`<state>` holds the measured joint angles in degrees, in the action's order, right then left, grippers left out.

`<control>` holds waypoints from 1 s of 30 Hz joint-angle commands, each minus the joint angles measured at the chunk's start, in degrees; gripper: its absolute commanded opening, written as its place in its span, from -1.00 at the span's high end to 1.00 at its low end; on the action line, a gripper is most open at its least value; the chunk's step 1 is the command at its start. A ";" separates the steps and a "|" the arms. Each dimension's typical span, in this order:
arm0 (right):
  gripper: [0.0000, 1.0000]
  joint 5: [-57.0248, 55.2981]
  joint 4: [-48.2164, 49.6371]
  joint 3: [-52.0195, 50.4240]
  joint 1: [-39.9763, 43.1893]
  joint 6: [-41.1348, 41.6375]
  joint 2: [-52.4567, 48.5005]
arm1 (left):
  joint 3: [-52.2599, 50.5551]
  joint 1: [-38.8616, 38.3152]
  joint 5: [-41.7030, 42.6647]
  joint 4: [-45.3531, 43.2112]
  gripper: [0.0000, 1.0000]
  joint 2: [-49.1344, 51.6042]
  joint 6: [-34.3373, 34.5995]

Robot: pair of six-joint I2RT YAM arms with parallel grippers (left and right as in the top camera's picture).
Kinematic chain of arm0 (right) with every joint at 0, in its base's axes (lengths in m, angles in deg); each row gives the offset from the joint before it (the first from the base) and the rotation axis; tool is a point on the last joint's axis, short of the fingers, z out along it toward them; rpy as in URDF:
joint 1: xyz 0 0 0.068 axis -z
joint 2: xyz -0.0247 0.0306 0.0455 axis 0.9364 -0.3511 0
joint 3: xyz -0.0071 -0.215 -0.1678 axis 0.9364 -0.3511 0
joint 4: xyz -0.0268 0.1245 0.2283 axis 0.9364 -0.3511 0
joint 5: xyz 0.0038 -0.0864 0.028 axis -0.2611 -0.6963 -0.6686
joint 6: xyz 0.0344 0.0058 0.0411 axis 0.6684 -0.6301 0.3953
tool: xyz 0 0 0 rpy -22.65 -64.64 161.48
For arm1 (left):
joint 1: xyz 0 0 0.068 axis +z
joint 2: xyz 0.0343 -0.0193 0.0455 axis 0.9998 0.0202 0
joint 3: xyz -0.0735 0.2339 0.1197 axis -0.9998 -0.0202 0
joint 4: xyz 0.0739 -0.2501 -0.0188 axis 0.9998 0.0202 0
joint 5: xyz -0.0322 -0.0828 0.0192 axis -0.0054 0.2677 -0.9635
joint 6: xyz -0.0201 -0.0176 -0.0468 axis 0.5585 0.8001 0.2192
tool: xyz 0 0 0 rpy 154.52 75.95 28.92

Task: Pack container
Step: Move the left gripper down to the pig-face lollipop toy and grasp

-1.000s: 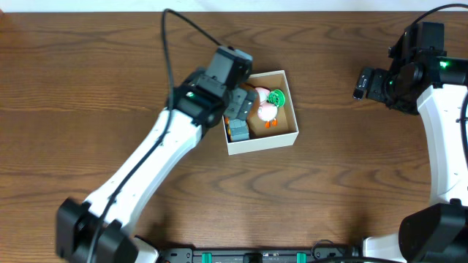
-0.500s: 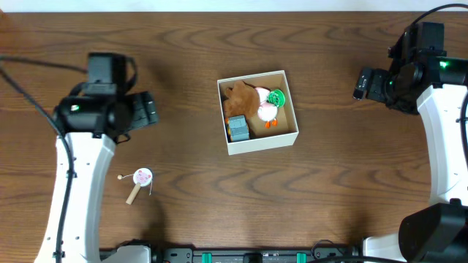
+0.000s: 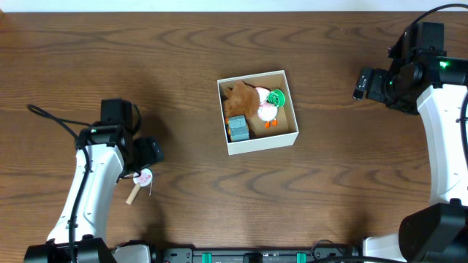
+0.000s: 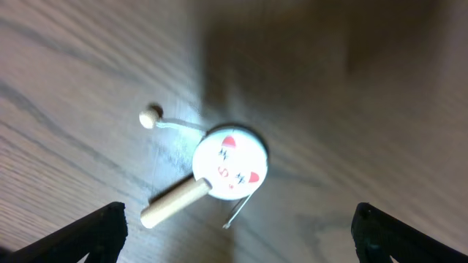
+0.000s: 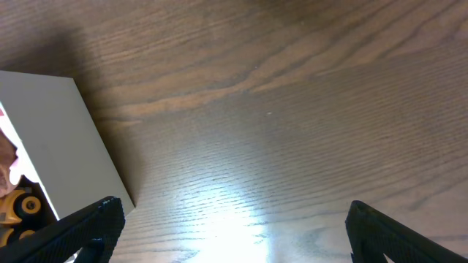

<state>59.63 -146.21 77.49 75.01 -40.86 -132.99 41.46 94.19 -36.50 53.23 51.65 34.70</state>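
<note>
On the left of the tabletop [image 3: 329, 197], the left fingers [image 4: 95, 232] hung spread wide over a rattle drum [image 4: 229, 162], not touching it. The box [image 3: 262, 141] sat mid-tabletop, well apart, holding a brown plush [image 3: 238, 98], duck [image 3: 265, 109] and grey block [image 3: 238, 129]. The right fingers [image 5: 80, 230] were spread too, off to the box's right. Step looked like picking up the drum. Next move probably needed a straight descent and a pinch on its head or stick.

Even overhead light; glare patches on the table [image 5: 234, 212], soft wrist-view blur.
</note>
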 commanded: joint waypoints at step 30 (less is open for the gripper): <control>-0.99 0.20 0.66 0.00 0.07 -1.29 -0.35 | -10.67 0.48 0.87 -2.75 -0.97 7.58 -16.59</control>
<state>59.63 -145.73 77.49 75.01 -41.28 -132.99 31.51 94.38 -34.01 51.38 56.85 18.16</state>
